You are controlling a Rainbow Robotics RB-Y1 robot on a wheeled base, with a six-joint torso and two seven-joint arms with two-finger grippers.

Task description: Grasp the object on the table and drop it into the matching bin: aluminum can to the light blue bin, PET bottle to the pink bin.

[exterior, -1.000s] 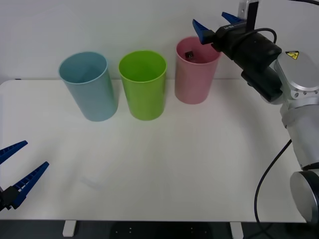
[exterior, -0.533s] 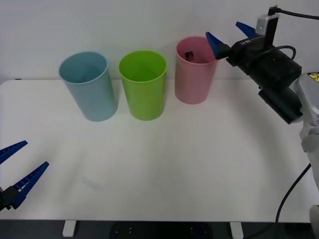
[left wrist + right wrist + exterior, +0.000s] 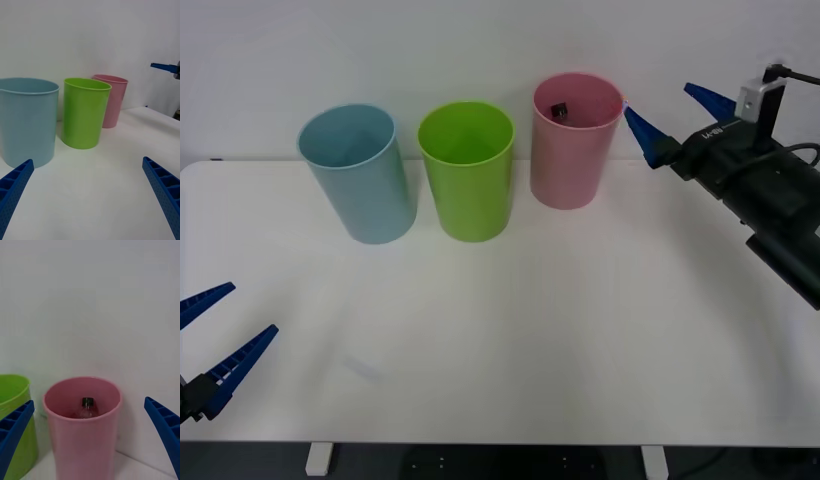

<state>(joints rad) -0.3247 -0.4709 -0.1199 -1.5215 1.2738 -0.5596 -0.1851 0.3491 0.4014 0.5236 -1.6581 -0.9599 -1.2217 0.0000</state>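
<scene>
PET bottle sits inside the pink bin near the table's back edge, so the right gripper hangs wide open, empty. Left gripper idles open by the front-left corner.

The right end effector is being shown with two blue, pointed fingers set on a black, boxy wrist housing. A small grey bracket is being carried on top of that housing, and a thin black cable is being led back from it along the black forearm. White lettering is being displayed on the housing, too small to be read. The left end effector is being shown with blue tapered fingers, ribbed along one face and dotted with small holes.
</scene>
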